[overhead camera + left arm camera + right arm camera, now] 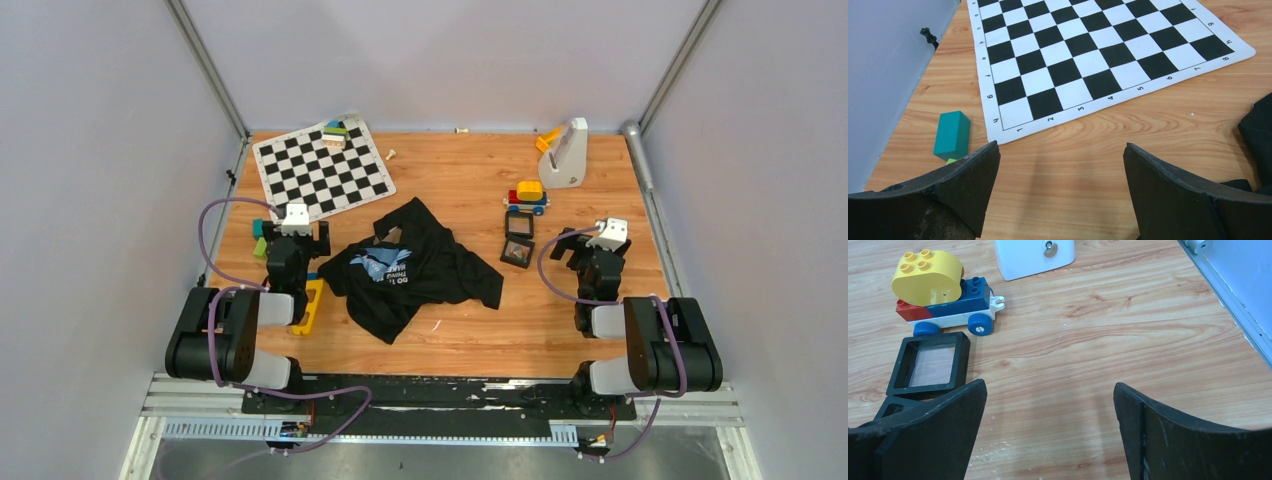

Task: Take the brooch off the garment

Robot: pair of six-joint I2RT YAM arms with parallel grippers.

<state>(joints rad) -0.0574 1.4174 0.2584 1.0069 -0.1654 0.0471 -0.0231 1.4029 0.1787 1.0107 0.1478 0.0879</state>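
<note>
From above, a crumpled black T-shirt with a light-blue graphic and white lettering [415, 268] lies on the wooden table [480, 330], midway between the two arms. The brooch is too small to pick out on it. The left gripper [297, 236] hovers just left of the shirt, near a black-and-white checkered chess mat [320, 168]. The right gripper [590, 246] sits beside two black square frames [518, 238] and a plastic-brick toy car [527, 197].

In the left wrist view, the jaws are spread wide over bare wood with nothing between them. A teal rectangular block [951, 135] lies to the left, and the shirt's edge shows at the right.

In the right wrist view, the jaws also gape wide and hold nothing. The frames and toy car lie to the left, with a white box-shaped stand [1034, 255] ahead.
</note>
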